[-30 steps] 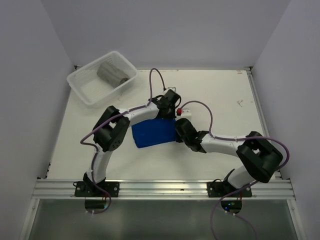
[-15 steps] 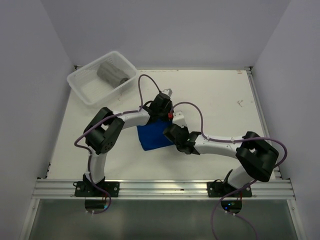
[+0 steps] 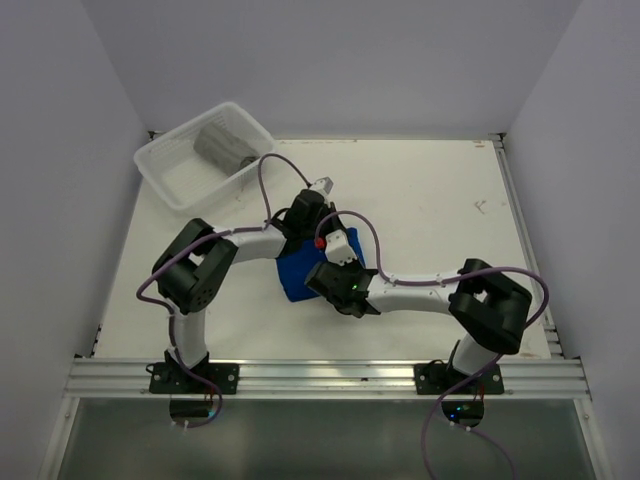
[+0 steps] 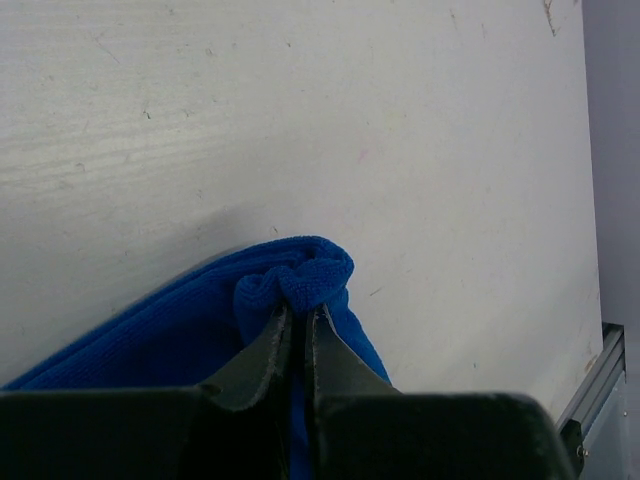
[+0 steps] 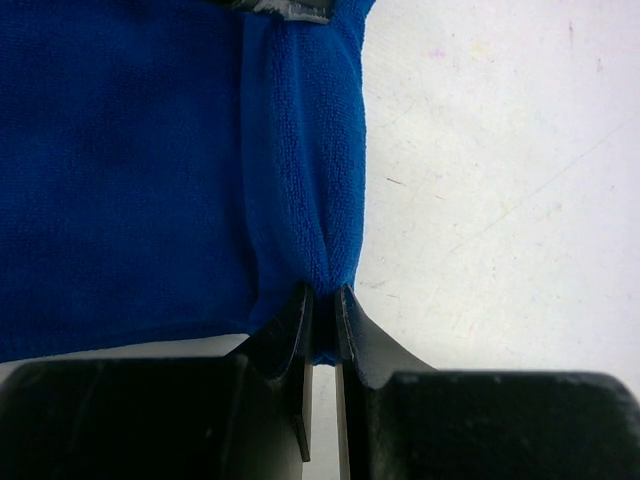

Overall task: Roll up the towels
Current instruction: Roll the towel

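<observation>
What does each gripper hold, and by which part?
Both hold the blue towel: left gripper pinches a bunched fold at its edge, right gripper a rolled edge.

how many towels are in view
2. The blue towel lies mid-table; the grey towel lies in the basket at the far left. Another could be hidden, though none shows.

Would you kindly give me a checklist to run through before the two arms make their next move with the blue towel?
1. The left tool shut on the bright blue cloth towel's bunched edge: ok.
2. The right tool shut on that towel's folded edge: ok.
3. Both grips level along one edge: cannot tell; the arms cover it from above.
4. The grey cloth towel lying in the translucent white ribbed plastic basket, apart from the work: ok.
</observation>
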